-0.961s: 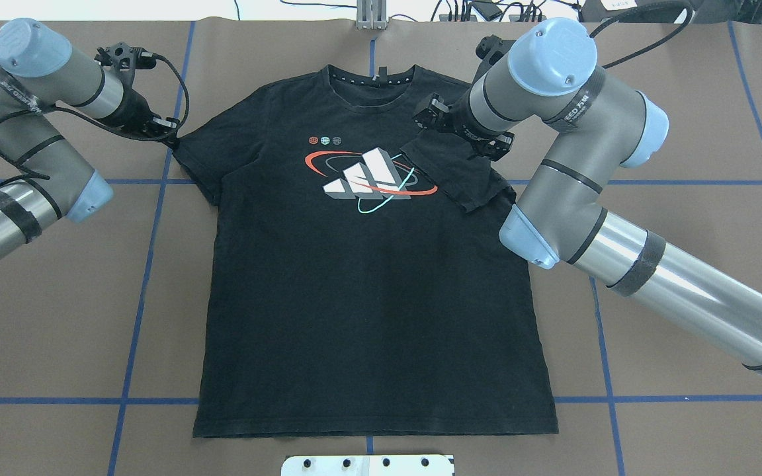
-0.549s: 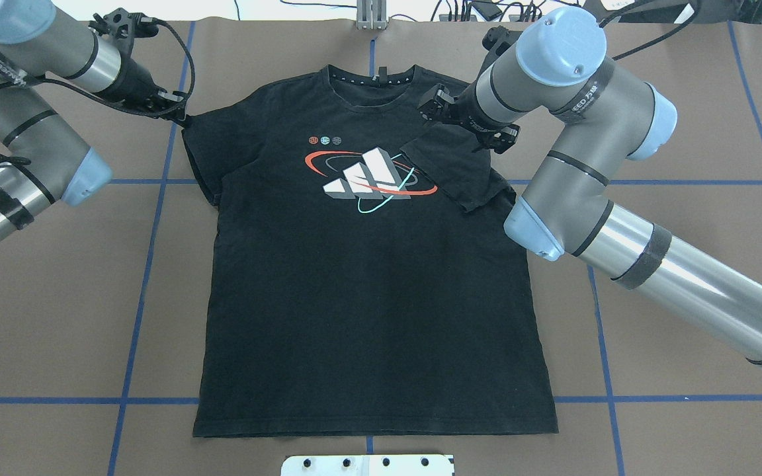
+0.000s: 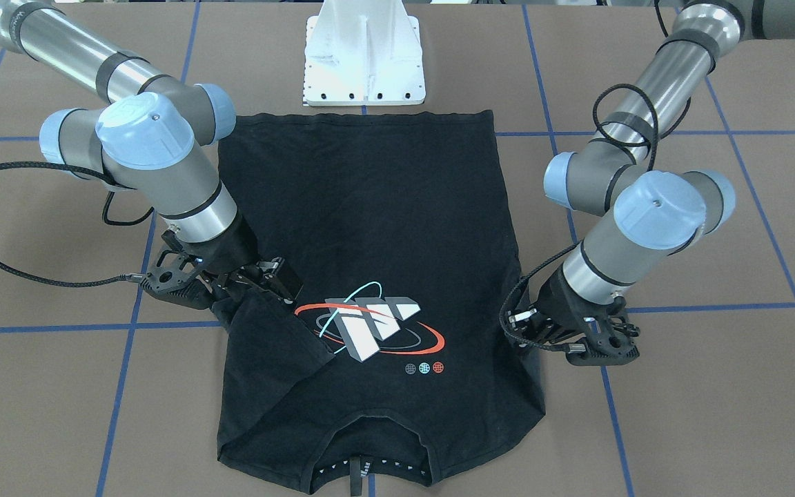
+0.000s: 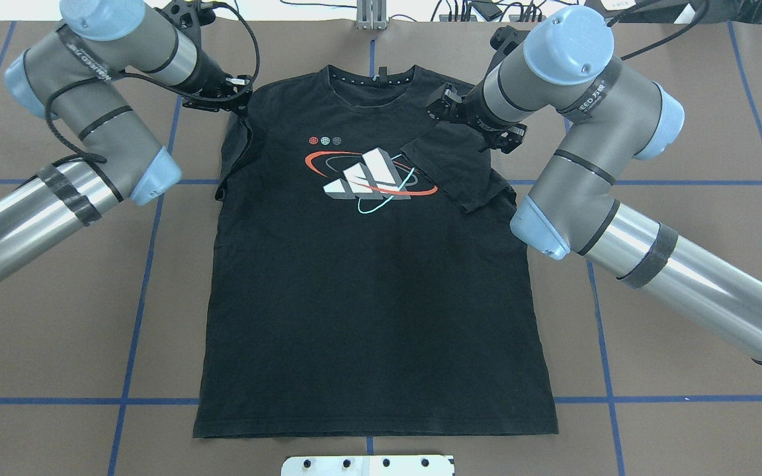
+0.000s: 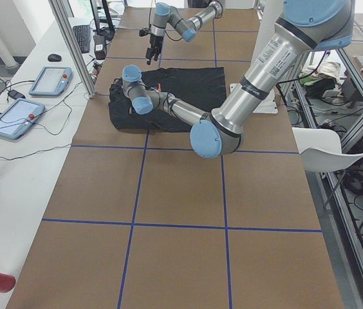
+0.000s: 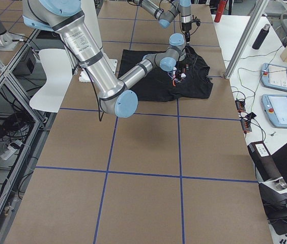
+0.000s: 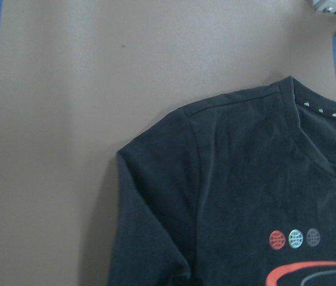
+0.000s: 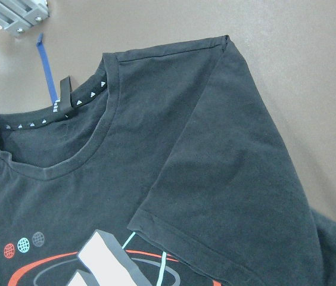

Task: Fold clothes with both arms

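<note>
T-shirt [image 4: 368,297] lies face up and flat on the bench [image 4: 57,330], hem toward the robot and collar [image 4: 371,82] away from it, midway between the two arms.

A second ago the sleeve on the robot's left lay spread out sideways on the bench, with the left hand at its outer tip. Now the left hand [image 4: 239,106] has swung inward and away from the robot, to just beside the shirt's shoulder. That left sleeve [image 4: 232,158] has come with it and is drawn in narrow along the shirt's side. The sleeve's edge rises to the hand, which pinches it.

The right hand [image 3: 259,284] has drawn back a little toward the shoulder. The right sleeve [image 4: 454,165] has not moved. It lies folded inward over the chest, its hem just touching the edge of the graphic [image 4: 368,178].

The right hand hovers over the shoulder end of that folded sleeve. Its jaws look spread and hold nothing. The body and hem of the shirt lie as they did before.
</note>
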